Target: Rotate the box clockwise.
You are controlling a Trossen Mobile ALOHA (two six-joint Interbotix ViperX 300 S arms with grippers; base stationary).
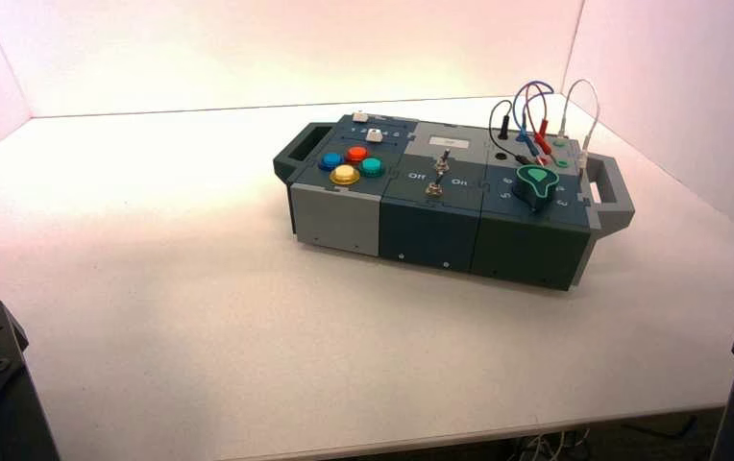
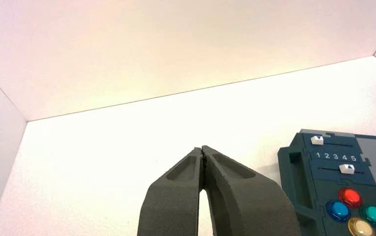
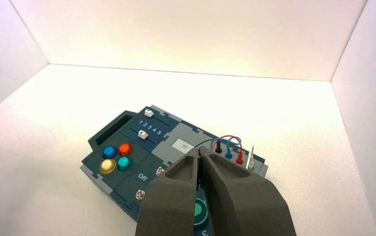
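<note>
In the high view, the box [image 1: 430, 221] sits right of centre in the upper half of the frame, on the pale tabletop [image 1: 200, 288]. It stands slightly turned, its right end lower in the frame than its left. A dark handle [image 1: 302, 152] juts from the left end and a grey one from the right. Only this view shows the box's long front side whole, with grey, blue-grey and dark green panels. Blue, red, yellow and green round buttons cluster near the left end; the green knob [image 1: 535, 187] is near the right end, with looped wires [image 1: 536, 101] behind it. Parts of the two arms show at the lower left and lower right edges, but neither claw is in this view.

In the left wrist view, the left claw [image 2: 202, 147] is at lower centre, its tips together, apart from the box. Only the box's button-and-slider end shows, at lower right. The upper slider [image 2: 317, 140] is by the 1, the lower one [image 2: 347, 168] near the 4.

In the right wrist view, the right claw [image 3: 199, 150] is at lower centre, tips together, hiding part of the knob. This view also shows the toggle switches [image 3: 140, 194] and wire plugs, which the left wrist view lacks.
</note>
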